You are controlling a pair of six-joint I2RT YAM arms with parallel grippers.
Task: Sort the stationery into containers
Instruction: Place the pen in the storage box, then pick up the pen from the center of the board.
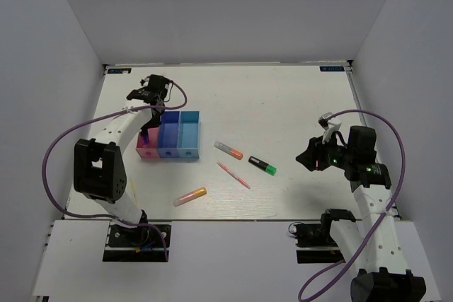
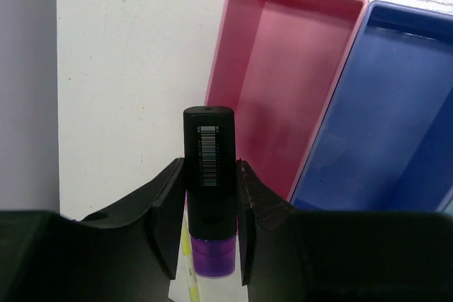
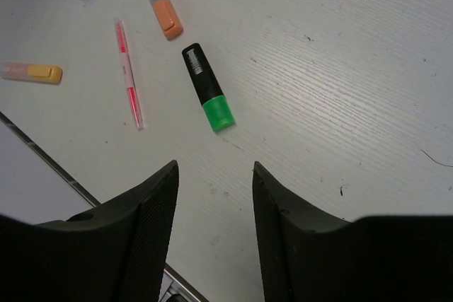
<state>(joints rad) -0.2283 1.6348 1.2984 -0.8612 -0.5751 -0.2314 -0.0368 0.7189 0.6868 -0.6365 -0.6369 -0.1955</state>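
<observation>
I'm clamping purple-capped highlighter (image 2: pixel 209 150) by its black barrel in left gripper (image 2: pixel 209 199), purple cap pointing back toward wrist, tip showing just beside near corner of pink compartment (image 2: pixel 221 68); dark blue compartment (image 2: pixel 396 125) joining pink one. I'm hovering right gripper (image 3: pixel 215 175) over table (image 3: pixel 354 68), fingers spread, holding nothing. Black-and-green highlighter (image 3: pixel 207 88) lying just ahead; thin pink pen (image 3: pixel 129 76), grey-and-orange marker (image 3: pixel 160 1), pink-and-orange marker (image 3: pixel 32 72) lying further out, all apart
</observation>
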